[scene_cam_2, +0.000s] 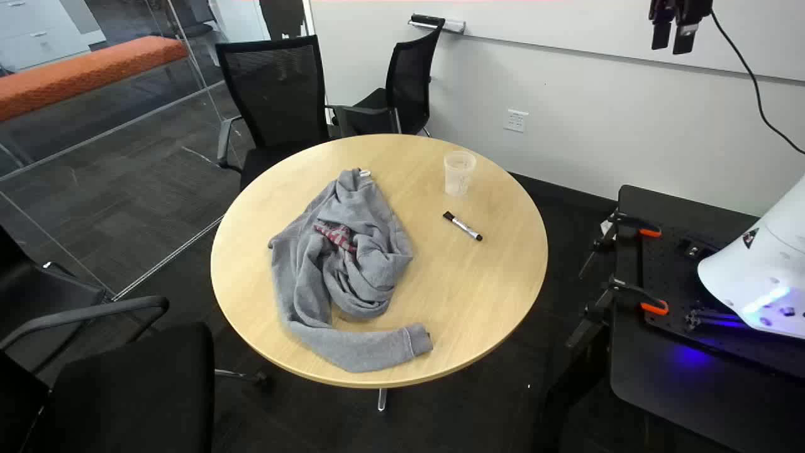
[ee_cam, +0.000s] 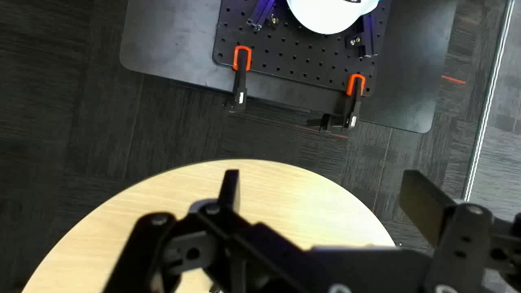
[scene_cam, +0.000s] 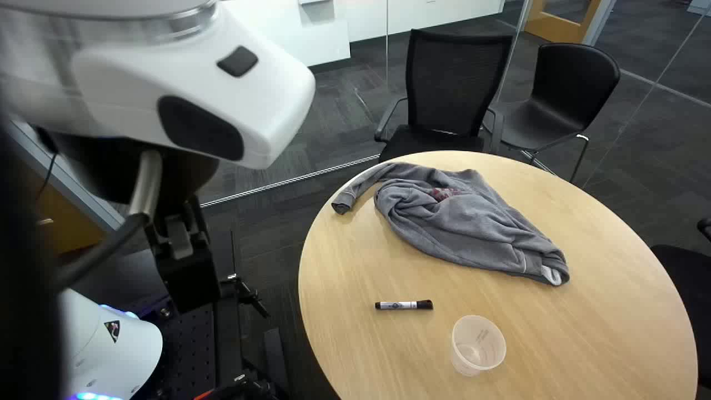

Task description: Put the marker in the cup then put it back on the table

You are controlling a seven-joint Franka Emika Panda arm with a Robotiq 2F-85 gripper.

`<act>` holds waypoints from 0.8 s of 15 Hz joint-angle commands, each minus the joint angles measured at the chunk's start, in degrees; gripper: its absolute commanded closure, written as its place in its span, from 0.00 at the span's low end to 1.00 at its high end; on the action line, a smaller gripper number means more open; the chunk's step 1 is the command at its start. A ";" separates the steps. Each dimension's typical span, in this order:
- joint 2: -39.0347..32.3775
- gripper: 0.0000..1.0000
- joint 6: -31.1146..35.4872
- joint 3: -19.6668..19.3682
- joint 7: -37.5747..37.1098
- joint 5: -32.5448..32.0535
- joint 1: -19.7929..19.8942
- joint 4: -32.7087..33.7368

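The marker [scene_cam: 404, 305] lay on the desk [scene_cam: 611, 289], at ten o'clock from the cup [scene_cam: 478, 345] in an exterior view.
The hand [ee_cam: 321, 189] was spread apart, empty; the marker was probably light, stiff and slippery, best pinched across mid-barrel.

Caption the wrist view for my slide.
Past an open black pincer: a round tan wood-grain table and two orange-tipped black clamps at the edge of a perforated black plate.

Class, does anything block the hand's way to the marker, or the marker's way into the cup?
Nothing visible does. No object shows between the open hand and the marker; only bare tabletop separates the marker from the upright plastic cup. The grey sweatshirt lies off to one side.
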State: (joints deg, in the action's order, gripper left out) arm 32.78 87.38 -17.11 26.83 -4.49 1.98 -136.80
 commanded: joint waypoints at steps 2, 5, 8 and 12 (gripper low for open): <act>-0.19 0.00 -0.03 0.80 0.41 0.35 0.97 0.06; -0.18 0.00 -0.03 0.80 0.41 0.35 0.97 0.06; 0.59 0.00 1.36 1.28 -0.17 0.67 0.82 -0.84; 1.15 0.00 8.59 3.48 -3.95 2.40 0.67 -3.95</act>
State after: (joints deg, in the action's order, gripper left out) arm 32.84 90.12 -16.05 26.27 -3.37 1.99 -137.71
